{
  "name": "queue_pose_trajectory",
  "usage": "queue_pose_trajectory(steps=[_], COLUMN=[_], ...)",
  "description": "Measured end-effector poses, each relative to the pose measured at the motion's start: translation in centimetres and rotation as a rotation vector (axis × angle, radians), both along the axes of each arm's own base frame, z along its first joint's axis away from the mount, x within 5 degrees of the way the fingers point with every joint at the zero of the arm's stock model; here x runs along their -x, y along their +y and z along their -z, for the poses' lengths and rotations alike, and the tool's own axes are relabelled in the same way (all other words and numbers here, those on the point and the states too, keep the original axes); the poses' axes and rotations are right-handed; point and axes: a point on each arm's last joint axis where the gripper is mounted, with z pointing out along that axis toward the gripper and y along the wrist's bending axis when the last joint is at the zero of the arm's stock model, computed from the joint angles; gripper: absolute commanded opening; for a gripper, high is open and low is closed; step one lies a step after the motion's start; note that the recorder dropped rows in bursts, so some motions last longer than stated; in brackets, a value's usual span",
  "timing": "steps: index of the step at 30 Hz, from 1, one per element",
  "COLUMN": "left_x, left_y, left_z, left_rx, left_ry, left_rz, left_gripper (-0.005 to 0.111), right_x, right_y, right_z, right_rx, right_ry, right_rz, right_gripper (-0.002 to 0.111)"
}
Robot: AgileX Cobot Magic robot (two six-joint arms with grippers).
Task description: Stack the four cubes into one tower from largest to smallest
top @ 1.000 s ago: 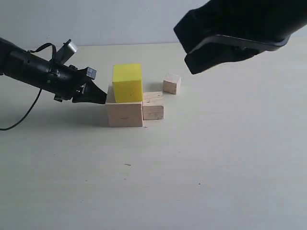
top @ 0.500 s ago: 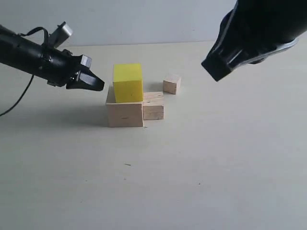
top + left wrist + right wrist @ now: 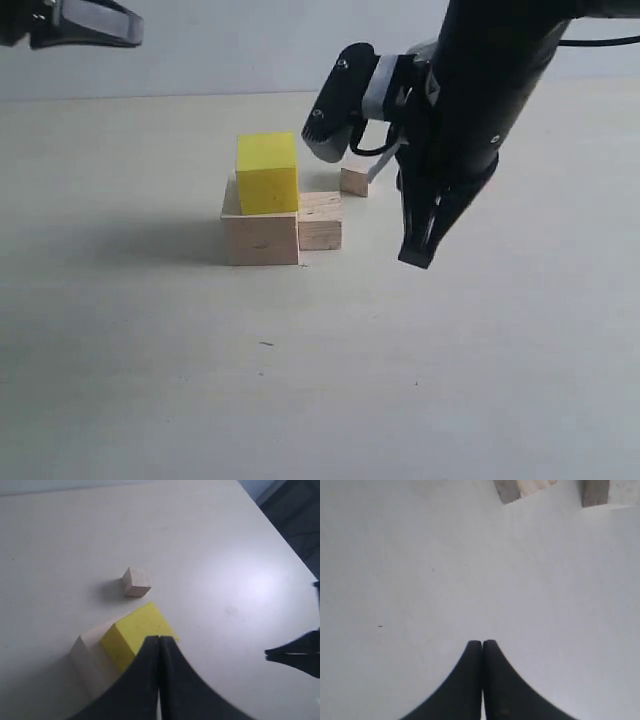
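Note:
The bright yellow cube (image 3: 267, 172) rests on the largest pale wood cube (image 3: 260, 238). A smaller pale wood cube (image 3: 320, 220) sits on the table against that big cube's right side. The smallest cube (image 3: 354, 181) stands apart behind it, partly hidden by the right arm. My right gripper (image 3: 415, 258) points down at the table to the right of the cubes, shut and empty (image 3: 482, 642). My left gripper (image 3: 128, 30) is high at the far left, shut and empty (image 3: 159, 638), above the yellow cube (image 3: 137, 632) and the smallest cube (image 3: 136, 582).
The pale tabletop (image 3: 300, 380) stretches in front of the cubes. The bulky black right arm (image 3: 480, 90) hangs over the area right of the stack. Two pale wood cube corners (image 3: 520, 487) show at the edge of the right wrist view.
The left gripper drew away from the yellow cube, up and to the left. The right arm swung down from the upper right and now points at the table beside the cubes.

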Motion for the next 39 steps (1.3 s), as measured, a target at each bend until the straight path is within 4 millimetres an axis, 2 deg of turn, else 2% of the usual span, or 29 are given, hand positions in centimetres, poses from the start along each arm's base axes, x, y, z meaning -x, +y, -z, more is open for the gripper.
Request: queue_pose_trajectory(steps=[3, 6, 9, 12, 15, 21, 25, 32, 39], left_x=[2.2, 3.8, 4.4, 4.6, 4.4, 3.6, 2.7, 1.1, -0.4], left_y=[0.6, 1.2, 1.6, 1.7, 1.7, 1.6, 1.4, 1.2, 0.6], left_z=[-1.9, -2.3, -1.3, 0.5, 2.0, 3.6, 5.3, 8.8, 11.9], left_rx=[-0.032, -0.094, -0.133, -0.152, -0.16, -0.153, -0.158, -0.18, -0.12], left_ry=[-0.048, -0.063, -0.031, 0.027, 0.08, 0.136, 0.2, 0.293, 0.348], left_rz=[-0.026, -0.058, -0.076, -0.077, -0.076, -0.083, -0.071, -0.044, -0.014], left_gripper=[0.0, 0.0, 0.0, 0.0, 0.0, 0.0, 0.0, 0.0, 0.0], right_x=[-2.3, -4.7, -6.5, -7.5, -7.9, -8.3, -9.0, -10.9, -11.3], right_y=[-0.3, -1.3, -2.5, -3.1, -3.0, -2.0, -1.8, -3.2, -2.4], right_z=[1.2, 1.7, 1.8, 1.7, 1.5, 1.3, 2.6, 4.0, 5.0], right_rx=[0.005, -0.048, -0.189, -0.349, -0.474, -0.633, -0.654, -0.817, -0.914], right_ry=[0.006, 0.02, 0.078, 0.144, 0.187, 0.228, 0.273, 0.416, 0.527], right_rz=[0.046, 0.177, 0.324, 0.448, 0.513, 0.585, 0.655, 0.854, 0.878], right_gripper=[0.0, 0.0, 0.0, 0.0, 0.0, 0.0, 0.0, 0.0, 0.0])
